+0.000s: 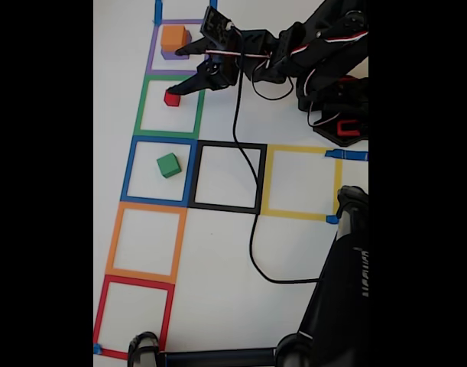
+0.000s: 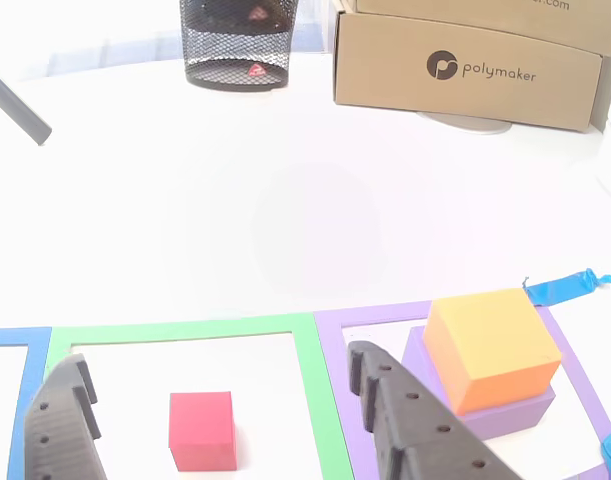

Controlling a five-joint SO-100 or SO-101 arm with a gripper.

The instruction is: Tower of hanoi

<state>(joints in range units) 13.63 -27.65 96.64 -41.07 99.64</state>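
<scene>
A small red cube (image 1: 172,98) (image 2: 202,430) lies in the green taped square (image 1: 169,107) (image 2: 185,328). An orange cube (image 1: 174,37) (image 2: 490,345) sits stacked on a flat purple block (image 1: 170,54) (image 2: 510,415) inside the purple square (image 1: 152,53) (image 2: 330,335). A green cube (image 1: 169,165) rests in the blue square (image 1: 128,170). My gripper (image 1: 176,73) (image 2: 215,362) is open, low over the green square. Its fingers straddle the red cube without touching it. One finger (image 2: 405,420) lies over the green-purple border, beside the purple block.
Black (image 1: 227,145), yellow (image 1: 298,151), orange (image 1: 145,206) and red (image 1: 137,281) taped squares hold nothing. A black cable (image 1: 252,229) crosses the black square. A dark stand (image 1: 344,283) fills the lower right. A mesh cup (image 2: 237,45) and cardboard boxes (image 2: 465,65) stand beyond.
</scene>
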